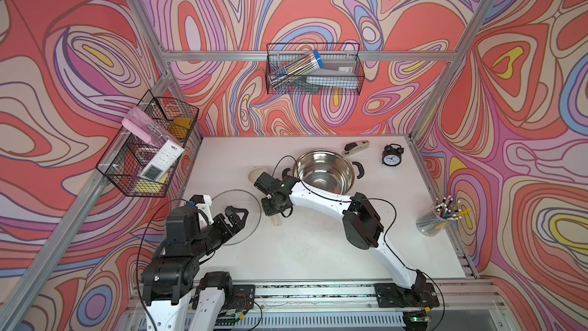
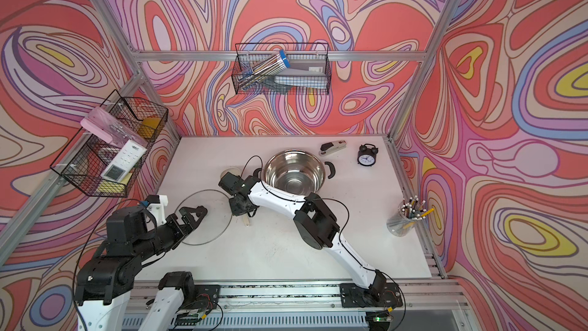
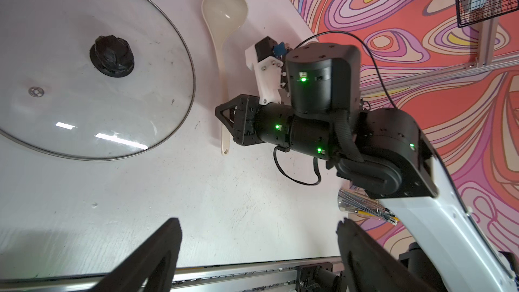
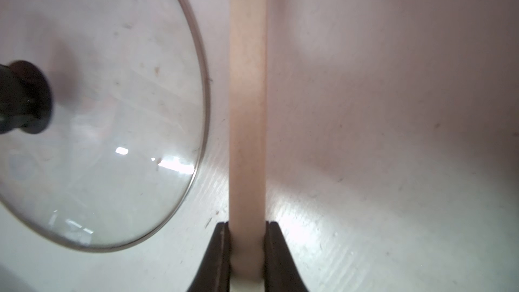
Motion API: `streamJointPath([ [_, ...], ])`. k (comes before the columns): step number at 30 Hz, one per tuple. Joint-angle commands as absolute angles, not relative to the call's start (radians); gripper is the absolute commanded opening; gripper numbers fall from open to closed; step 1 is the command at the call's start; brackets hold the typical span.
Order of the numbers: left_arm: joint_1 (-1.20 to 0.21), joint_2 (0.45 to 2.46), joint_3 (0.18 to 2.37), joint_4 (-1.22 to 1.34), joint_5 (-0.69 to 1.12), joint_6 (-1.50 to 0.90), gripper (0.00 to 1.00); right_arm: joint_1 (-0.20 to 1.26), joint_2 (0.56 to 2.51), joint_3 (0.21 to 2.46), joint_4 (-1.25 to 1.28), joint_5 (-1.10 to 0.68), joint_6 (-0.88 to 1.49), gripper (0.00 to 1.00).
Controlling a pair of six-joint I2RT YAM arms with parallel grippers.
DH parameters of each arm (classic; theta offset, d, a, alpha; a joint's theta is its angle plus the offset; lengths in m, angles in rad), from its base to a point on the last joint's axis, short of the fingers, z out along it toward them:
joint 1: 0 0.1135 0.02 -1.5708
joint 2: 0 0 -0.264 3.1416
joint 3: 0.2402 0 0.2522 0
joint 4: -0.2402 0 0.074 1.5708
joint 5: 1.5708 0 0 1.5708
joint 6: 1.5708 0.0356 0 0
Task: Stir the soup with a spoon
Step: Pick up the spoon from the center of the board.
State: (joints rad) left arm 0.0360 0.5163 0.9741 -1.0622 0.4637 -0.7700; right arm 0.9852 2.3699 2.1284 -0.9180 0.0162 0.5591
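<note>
Right gripper (image 4: 247, 224) is narrow, its two jaws pressed on the slim handle of the one cream-beige plastic ladle (image 4: 247, 102). This ladle lies on the white table (image 1: 318, 249), between one clear glass lid with a black knob (image 3: 84, 113) and one round shiny steel pot (image 1: 331, 183). Left gripper (image 3: 259, 235) stands wide near the lid, holding nothing.

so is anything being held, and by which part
The right gripper grips the ladle by its handle, near the tail end; the left gripper holds nothing.
</note>
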Motion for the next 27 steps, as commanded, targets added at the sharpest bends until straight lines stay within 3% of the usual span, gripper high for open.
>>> streamJointPath([
  [1,0.031,0.502,0.938,-0.975,0.512,-0.815,0.85,0.987,2.236,2.134,-0.916,0.042,0.552,0.0],
  [18,0.028,0.684,0.896,-0.479,0.639,-1.081,0.55,0.988,1.995,2.163,-1.03,-0.14,0.5,0.0],
  [27,-0.088,0.751,0.889,-0.39,0.582,-1.11,0.49,0.989,1.988,2.181,-1.009,-0.172,0.559,0.0],
])
